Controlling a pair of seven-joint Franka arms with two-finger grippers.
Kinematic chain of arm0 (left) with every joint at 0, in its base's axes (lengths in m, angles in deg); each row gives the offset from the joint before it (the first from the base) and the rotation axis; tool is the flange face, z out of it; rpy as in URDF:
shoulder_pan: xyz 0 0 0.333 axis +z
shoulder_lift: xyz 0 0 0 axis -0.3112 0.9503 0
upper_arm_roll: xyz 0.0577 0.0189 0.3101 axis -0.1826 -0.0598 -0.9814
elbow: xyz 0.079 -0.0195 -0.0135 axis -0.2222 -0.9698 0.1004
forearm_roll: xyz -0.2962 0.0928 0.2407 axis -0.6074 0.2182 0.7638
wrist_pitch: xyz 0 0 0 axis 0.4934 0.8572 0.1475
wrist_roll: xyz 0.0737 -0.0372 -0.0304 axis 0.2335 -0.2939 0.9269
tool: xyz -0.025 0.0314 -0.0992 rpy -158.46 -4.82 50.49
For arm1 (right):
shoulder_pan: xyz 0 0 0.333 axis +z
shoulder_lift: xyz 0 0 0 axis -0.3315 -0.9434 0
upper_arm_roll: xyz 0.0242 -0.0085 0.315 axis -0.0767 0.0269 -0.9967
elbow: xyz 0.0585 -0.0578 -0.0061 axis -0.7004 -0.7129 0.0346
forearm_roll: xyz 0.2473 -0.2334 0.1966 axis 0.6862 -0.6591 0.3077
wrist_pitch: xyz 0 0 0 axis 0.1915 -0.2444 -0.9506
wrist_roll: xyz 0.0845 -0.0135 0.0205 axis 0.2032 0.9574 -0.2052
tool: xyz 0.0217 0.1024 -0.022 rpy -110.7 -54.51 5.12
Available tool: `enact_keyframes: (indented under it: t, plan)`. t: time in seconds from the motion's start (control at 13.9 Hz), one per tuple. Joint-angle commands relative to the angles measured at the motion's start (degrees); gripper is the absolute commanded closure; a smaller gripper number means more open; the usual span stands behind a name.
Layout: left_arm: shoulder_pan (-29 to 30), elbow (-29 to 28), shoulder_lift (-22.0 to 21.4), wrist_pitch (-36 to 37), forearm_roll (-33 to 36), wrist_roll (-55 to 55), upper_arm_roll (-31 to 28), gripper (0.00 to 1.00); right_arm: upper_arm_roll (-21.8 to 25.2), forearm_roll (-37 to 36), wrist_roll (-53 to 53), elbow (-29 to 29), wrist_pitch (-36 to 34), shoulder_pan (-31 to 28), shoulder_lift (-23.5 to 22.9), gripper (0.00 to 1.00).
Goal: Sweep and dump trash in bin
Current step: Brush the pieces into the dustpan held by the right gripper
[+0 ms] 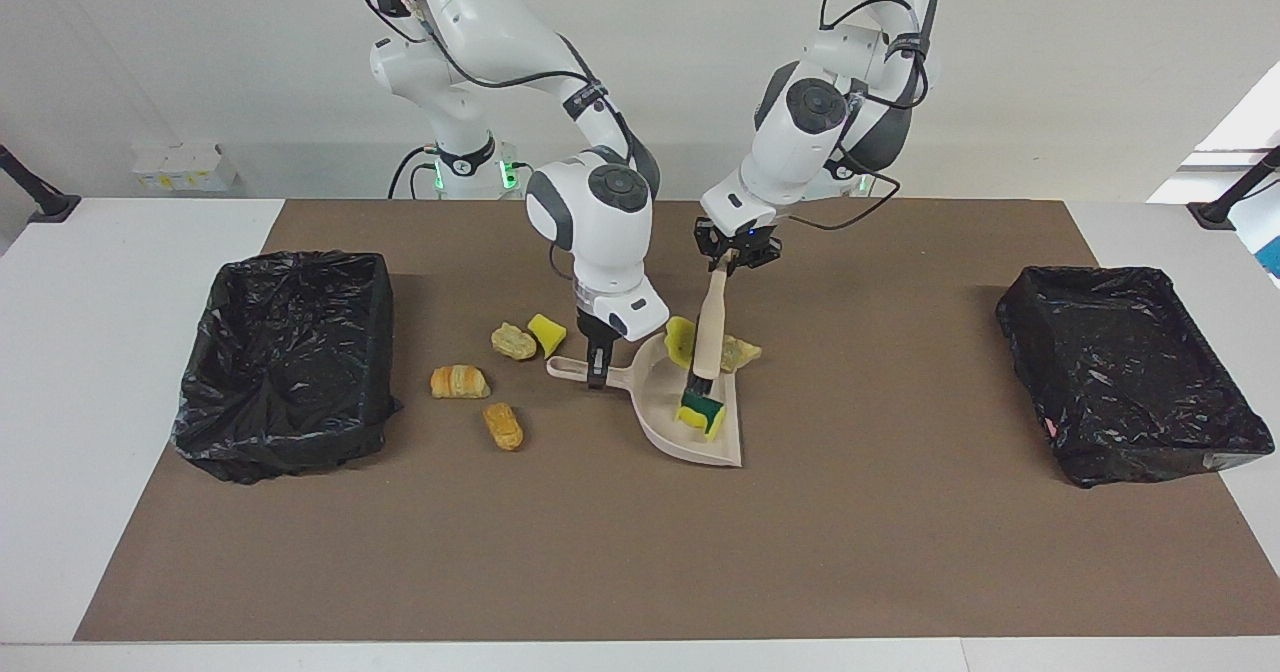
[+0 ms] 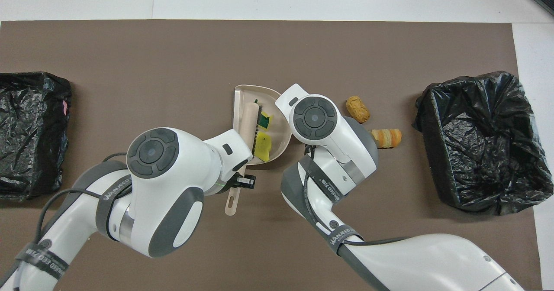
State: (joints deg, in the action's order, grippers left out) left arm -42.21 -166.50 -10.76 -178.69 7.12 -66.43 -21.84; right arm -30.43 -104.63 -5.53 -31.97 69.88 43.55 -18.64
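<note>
My right gripper is shut on the handle of the beige dustpan, which rests on the brown mat at mid-table. My left gripper is shut on the handle of the beige brush, whose bristle end stands inside the pan. Trash in the pan: a yellow chunk and a yellow-green piece. A tan piece lies at the pan's open edge. From overhead, the brush lies across the dustpan and my right wrist hides its gripper.
Several trash pieces lie on the mat toward the right arm's end: a tan bit, a yellow chunk, a croissant piece and a brown piece. Black-lined bins stand at the right arm's end and the left arm's end.
</note>
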Motion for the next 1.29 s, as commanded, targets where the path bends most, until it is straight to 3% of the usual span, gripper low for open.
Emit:
enact_keyframes:
  t: [0.0, 0.43, 0.58, 0.79, 1.01, 1.22]
  plan:
    - [0.88, 3.18, 0.91, 3.06, -0.87, 2.69, -0.45, 1.00, -0.31, -0.26, -0.82, 0.15, 2.31, -0.81, -1.30, 1.00]
    - [2.81, 0.64, -2.68, 19.23, 4.05, 18.14, -0.54, 1.00, -0.31, -0.26, -0.82, -0.03, 1.96, -0.81, -1.30, 1.00]
    - [2.55, -4.97, -5.84, 16.36, 4.06, 27.09, -0.45, 1.00, -0.31, -0.34, -0.82, -0.12, 1.61, -0.81, -1.30, 1.00]
    - [2.55, -9.12, -5.95, 12.84, 4.06, 39.86, -0.45, 1.00, -0.31, -0.34, -0.82, -0.12, 1.43, -0.81, -1.30, 1.00]
    - [1.93, -10.97, -4.38, 8.26, 3.71, 39.10, -0.18, 1.00, -0.31, -0.34, -0.82, -0.12, 1.34, -0.81, -1.30, 1.00]
    - [1.76, -10.71, -2.61, 4.22, -1.46, 29.81, -0.10, 1.00, -0.31, -0.34, -0.73, -0.12, 1.25, -0.81, -1.30, 1.00]
